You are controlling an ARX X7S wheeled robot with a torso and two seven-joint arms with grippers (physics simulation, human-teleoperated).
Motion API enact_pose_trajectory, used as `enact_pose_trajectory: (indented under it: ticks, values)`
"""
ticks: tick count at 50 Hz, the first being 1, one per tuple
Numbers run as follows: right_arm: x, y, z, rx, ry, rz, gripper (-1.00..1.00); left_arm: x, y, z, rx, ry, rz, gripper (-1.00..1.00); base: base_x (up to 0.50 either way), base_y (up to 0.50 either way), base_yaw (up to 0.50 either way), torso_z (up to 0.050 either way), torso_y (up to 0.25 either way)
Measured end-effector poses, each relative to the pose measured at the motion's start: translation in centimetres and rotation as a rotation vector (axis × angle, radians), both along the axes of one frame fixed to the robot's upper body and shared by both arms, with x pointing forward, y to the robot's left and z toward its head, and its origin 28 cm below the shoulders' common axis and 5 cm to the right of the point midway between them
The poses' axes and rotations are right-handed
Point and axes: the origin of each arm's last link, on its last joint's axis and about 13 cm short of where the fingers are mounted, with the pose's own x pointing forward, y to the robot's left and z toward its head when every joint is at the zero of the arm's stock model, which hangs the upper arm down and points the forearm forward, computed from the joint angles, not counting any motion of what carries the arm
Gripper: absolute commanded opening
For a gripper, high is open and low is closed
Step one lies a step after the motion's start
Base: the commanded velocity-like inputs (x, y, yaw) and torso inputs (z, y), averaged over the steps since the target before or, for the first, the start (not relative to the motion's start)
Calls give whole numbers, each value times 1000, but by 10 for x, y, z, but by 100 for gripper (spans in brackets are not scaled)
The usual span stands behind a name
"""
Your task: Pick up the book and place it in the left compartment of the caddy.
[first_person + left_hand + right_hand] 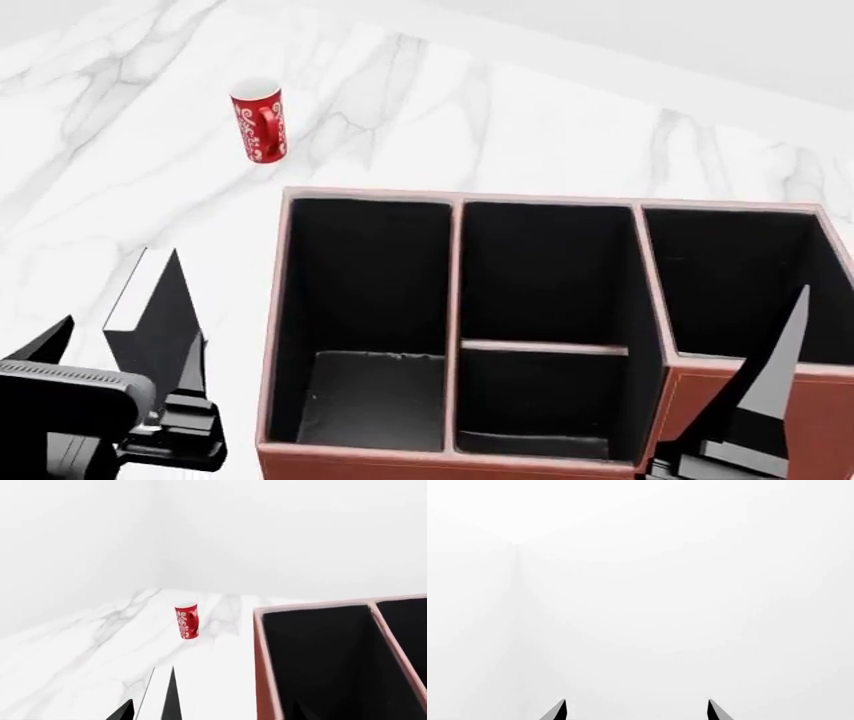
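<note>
Both grippers, left (114, 330) and right (636, 711), hang open and empty beside the caddy (454, 462); book in view

Bright even light, soft shadows, sharp

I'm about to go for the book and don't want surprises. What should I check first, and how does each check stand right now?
1. Book located: ok; it stands left of the caddy.
2. Left compartment free: ok; its black floor is bare.
3. Left claw ready: ok; open and holding nothing, beside the caddy.
4. Right claw ready: ok; fingers wide apart, nothing between them.
5. Red mug out of the way: ok; it stands apart from the caddy, on its far side.
</note>
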Motion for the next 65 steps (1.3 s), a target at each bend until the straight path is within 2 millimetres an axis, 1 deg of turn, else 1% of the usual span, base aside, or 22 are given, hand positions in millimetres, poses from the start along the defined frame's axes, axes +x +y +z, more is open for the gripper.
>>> enact_pose_trajectory:
  ticks: [20,48,65]
  values:
    - [0,1,-1,-2,2,5,100,23,3,-7,14,32,15,100,0,0,0,0,0]
    - [1,1,-1,-4,7,11,100,40,11,-27,14,86,45,100,0,0,0,0,0]
    - [1,2,-2,-6,10,11,100,50,18,-35,16,108,61,100,0,0,0,0,0]
